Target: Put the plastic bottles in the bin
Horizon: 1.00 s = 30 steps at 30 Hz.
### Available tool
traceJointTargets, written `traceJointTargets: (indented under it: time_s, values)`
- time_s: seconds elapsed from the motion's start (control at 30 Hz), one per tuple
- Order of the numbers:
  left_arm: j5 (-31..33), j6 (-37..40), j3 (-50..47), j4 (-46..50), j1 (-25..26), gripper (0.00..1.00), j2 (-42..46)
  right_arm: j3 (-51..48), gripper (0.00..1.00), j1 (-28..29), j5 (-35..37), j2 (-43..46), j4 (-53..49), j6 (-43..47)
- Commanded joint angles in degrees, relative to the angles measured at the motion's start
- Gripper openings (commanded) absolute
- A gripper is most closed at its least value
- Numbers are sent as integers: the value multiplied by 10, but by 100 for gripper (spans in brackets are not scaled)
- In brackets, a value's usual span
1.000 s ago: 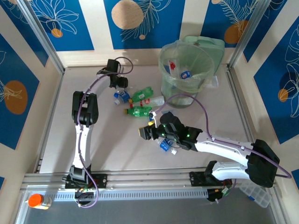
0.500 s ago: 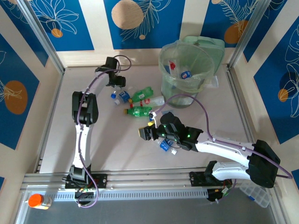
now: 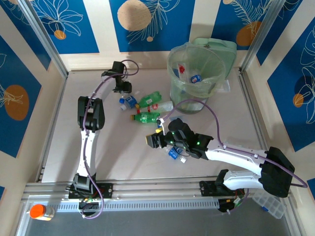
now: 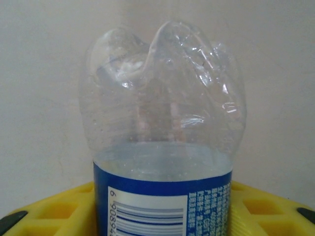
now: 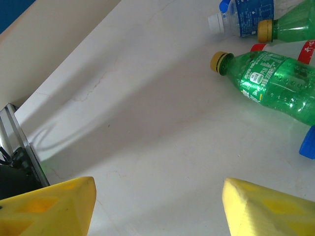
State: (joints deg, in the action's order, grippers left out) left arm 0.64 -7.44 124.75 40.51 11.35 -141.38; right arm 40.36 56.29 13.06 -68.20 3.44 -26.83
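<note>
Left wrist camera gives you a clear bottle [image 4: 162, 123] right up close. Its end is crumpled into lumpy folds, a blue label with a barcode wraps it lower down, and the yellow fingers [image 4: 44, 209] sit on either side of it. You cannot tell whether the jaws of the left gripper [image 3: 123, 88] are actually squeezing it.

In the right wrist view, the right gripper [image 5: 158, 189] has its jaws spread wide over bare counter [image 5: 147, 98] with nothing between them. Ahead of it a green bottle [image 5: 275, 81] lies on its side, with a yellow cap and a small white label. A clear bottle [image 5: 293, 24] with a red band lies just beyond.

From above, the bin [image 3: 184, 93] stands at the back of the counter, right of centre. Two small bottles show through its pale wall, one blue-labelled [image 3: 196, 77] and one marked red [image 3: 182, 69].
</note>
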Motion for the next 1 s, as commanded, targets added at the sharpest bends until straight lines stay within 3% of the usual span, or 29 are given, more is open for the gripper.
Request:
traceJointTargets:
  time_s: [0.0,0.3,0.47,0.6,0.83,0.97]
  values:
    - [4,3,-30,-9,-4,50,54,8,69,4,1,5,6,9]
    - [45,-15,-166,-78,21,48,250,-11,69,3,31,44,17,13]
    - [94,-58,-300,-148,97,47,375,-23,69,2,47,65,22,8]
    - [72,-141,-479,-255,143,46,507,-39,69,-1,64,96,27,9]
    - [88,-153,-696,-369,308,46,680,-67,69,-17,101,164,36,5]
    - [71,-192,-801,-444,354,43,738,-86,70,-39,103,206,42,-7]
